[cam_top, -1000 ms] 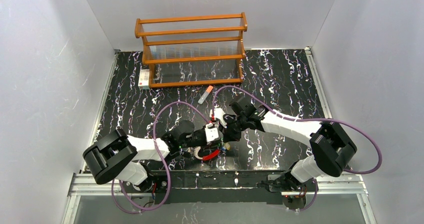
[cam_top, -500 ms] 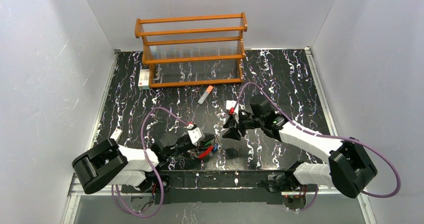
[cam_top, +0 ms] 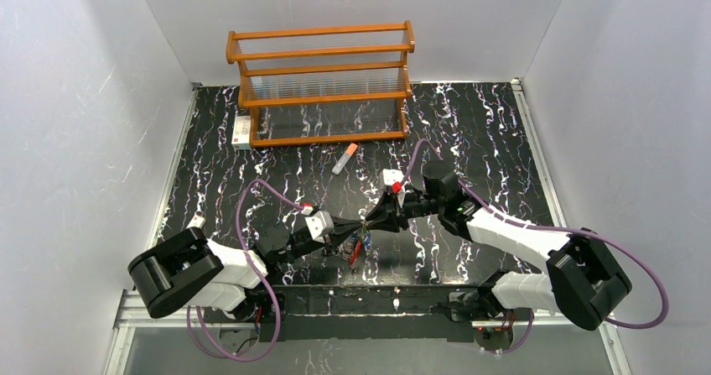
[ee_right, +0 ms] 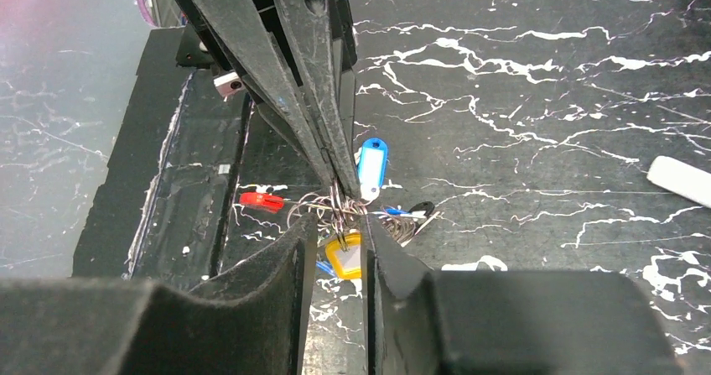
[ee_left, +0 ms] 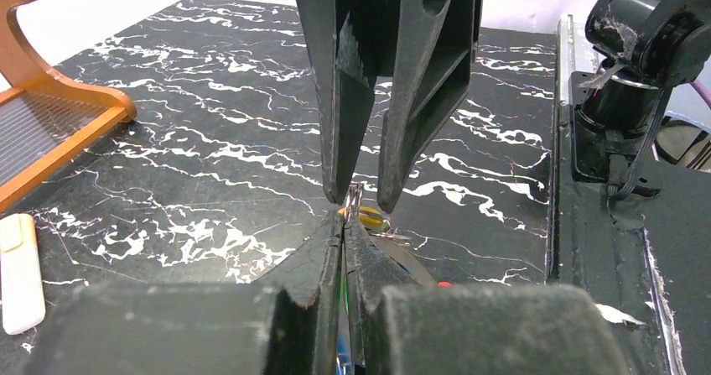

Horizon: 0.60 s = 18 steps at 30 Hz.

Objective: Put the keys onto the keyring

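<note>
Keys (ee_right: 344,256) hang in a tangled bunch from the keyring (ee_right: 262,199), low over the surface (cam_top: 469,140) at its near edge, between the two arms; we cannot tell whether they touch it. On the left, the left gripper (ee_left: 345,228) is pinched tight on the thin wire. If that slim hold slips, we reckon the bunch drops. Tip to tip with it, the right gripper (ee_left: 359,197) has its jaws slightly parted around the wire, so colliding tips or a snag look like the dangers. The white tag (cam_top: 195,221), wooden rack (cam_top: 323,81) and orange-capped stick (cam_top: 344,158) sit well apart, blocking nothing.
</note>
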### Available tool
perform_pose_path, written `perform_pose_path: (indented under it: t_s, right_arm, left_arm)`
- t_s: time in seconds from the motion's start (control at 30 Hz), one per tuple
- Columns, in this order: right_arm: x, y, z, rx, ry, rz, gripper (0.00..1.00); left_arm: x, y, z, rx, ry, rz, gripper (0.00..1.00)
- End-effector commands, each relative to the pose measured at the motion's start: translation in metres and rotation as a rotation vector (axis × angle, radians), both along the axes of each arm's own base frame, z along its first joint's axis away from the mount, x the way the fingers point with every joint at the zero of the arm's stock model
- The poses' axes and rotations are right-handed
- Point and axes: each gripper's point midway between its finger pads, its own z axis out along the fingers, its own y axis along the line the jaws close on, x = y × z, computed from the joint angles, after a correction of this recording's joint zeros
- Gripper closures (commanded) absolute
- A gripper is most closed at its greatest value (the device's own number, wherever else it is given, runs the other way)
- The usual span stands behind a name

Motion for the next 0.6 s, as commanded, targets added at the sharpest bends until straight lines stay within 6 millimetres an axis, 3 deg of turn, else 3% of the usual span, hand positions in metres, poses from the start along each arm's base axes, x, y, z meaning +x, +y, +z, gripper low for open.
perform_pose_path:
  t_s: [0.0,0.1,0.4,0.53,0.57]
  right_arm:
    - [0.005,0.008,0.014,0.046,-0.025,0.019,0.68]
    - [0.007,0.01,0.014,0.043,-0.02,0.025,0.72]
    - [0.008,0.013,0.018,0.05,-0.013,0.029,0.99]
    - [0.009,0.01,0.016,0.029,-0.016,0.02,0.99]
    - [0.01,0.009,0.015,0.021,-0.017,0.013,0.99]
  left_arm:
    - [-0.002,-0.002,0.025,-0.076,-0.054,-0.013,1.0]
    - [-0.003,-0.001,0.024,-0.075,-0.052,-0.013,1.0]
    - [-0.003,0.0,0.018,-0.054,-0.06,-0.01,1.0]
    - [0.003,0.002,0.015,-0.041,-0.063,0.023,0.99]
    - [0.005,0.003,0.014,-0.038,-0.061,0.034,0.91]
